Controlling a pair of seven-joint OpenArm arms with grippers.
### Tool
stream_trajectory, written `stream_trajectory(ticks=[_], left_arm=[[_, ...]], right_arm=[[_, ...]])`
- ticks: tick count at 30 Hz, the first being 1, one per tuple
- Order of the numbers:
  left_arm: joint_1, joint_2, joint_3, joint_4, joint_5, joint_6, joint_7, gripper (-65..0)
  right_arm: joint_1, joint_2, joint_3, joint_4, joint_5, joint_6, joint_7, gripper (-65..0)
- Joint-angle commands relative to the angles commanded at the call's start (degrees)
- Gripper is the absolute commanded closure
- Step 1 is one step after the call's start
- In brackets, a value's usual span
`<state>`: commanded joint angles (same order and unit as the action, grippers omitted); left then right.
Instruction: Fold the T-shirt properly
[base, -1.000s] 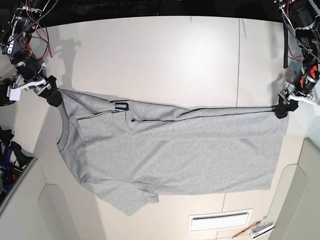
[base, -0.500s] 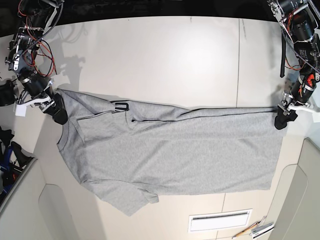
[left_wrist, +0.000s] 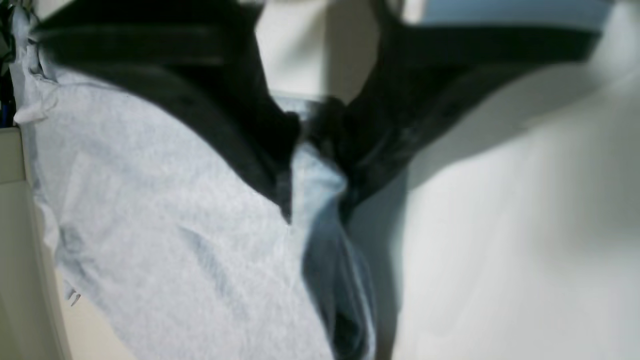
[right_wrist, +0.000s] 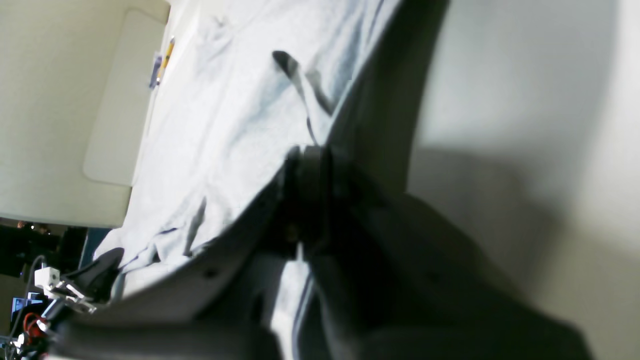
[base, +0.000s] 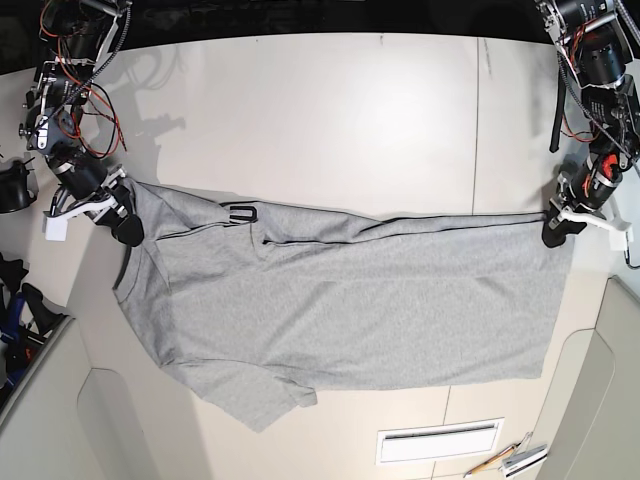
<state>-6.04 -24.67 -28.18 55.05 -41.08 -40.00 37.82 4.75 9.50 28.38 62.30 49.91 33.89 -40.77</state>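
Base view is showing the T-shirt (base: 340, 300) lying across the worktop (base: 320, 110), long axis running side to side between the 2 arms. The left end effector is pinching the shoulder edge by the collar; the right end effector is pinching the hem corner at the opposite end. Both are gripping 1 folded top edge, pulled taut between them, so the body is spreading below that line, toward the camera. The cloth is looking grey and mostly smooth, 1 sleeve sticking out below.

Blurred dark right claw (right_wrist: 305, 200) pinched on the pale grey T-shirt (right_wrist: 225, 130) over a white table (right_wrist: 525, 100).
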Motion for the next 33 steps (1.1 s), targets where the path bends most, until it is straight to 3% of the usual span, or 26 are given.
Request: stream_trajectory(ticks=[2, 10, 19, 26, 33], left_arm=[[0.0, 0.0, 0.0, 0.7, 0.0, 0.0, 0.7, 0.0], [0.0, -0.5, 0.0, 10.4, -0.8, 0.0, 9.7, 0.0], [0.4, -3.9, 0.0, 12.8, -2.3, 0.0, 13.4, 0.0], [1.7, -5.9, 0.0, 12.8, -9.3, 0.0, 18.5, 0.0], [3.0, -6.0, 0.0, 13.0, -12.1, 0.0, 22.8, 0.0]], right_arm=[[0.0, 0.0, 0.0, 0.0, 0.0, 0.66, 0.0, 0.0], [-1.3, 0.1, 0.0, 6.0, 0.0, 0.68, -3.1, 0.0], [-5.2, 1.0, 0.2, 12.9, 0.0, 0.68, -5.4, 0.0], [-6.4, 4.0, 0.3, 12.9, 1.6, 0.81, -7.6, 0.0], [-6.5, 7.3, 0.4, 12.9, 3.3, 0.92, -10.9, 0.0]])
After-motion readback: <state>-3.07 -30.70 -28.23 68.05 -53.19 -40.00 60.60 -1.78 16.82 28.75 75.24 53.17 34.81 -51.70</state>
